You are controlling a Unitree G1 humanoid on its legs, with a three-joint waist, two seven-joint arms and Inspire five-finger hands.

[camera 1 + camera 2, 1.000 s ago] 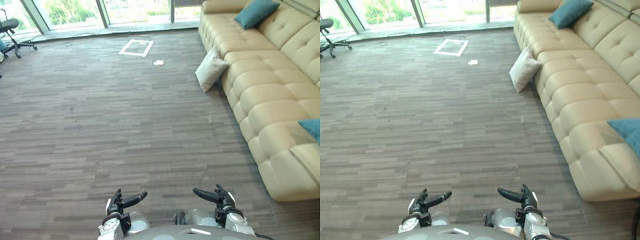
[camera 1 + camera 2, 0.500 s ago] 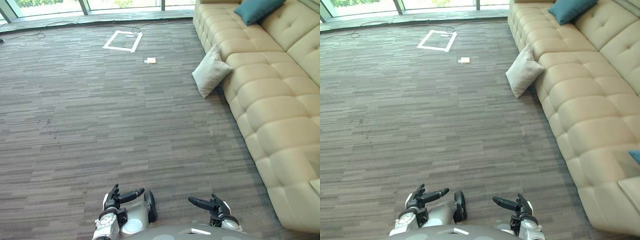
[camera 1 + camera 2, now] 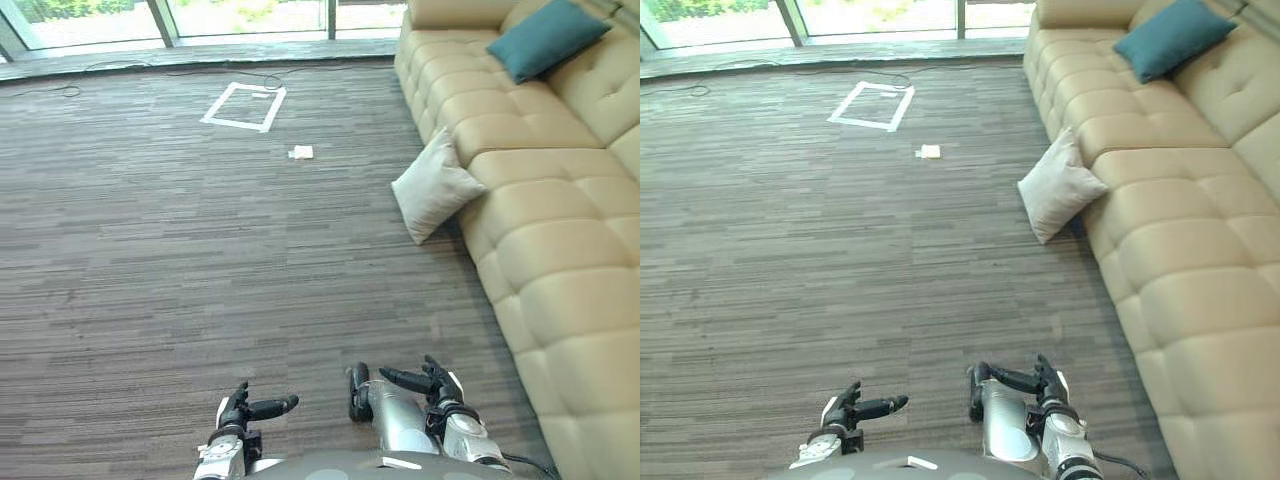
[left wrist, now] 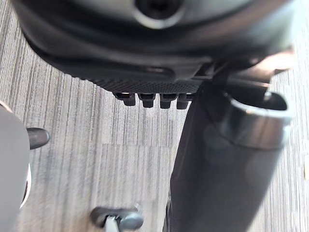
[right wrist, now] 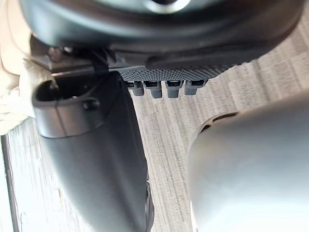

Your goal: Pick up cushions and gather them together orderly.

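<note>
Along the right side of the floor (image 3: 180, 260): the sofa (image 3: 560, 230), with the seat cushion (image 3: 545, 38) up on its far end and the floor cushion (image 3: 435, 187) down before it, leaning against its front. Left of the floor cushion and farther off, well apart: a paper scrap (image 3: 301, 152), beyond it the taped square (image 3: 232, 125), short of the windows (image 3: 250, 15) at the far end.

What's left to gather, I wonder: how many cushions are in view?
2. A white cushion on the floor, leaning against the sofa; a teal cushion on the sofa, farther away. Others may lie out of view.
</note>
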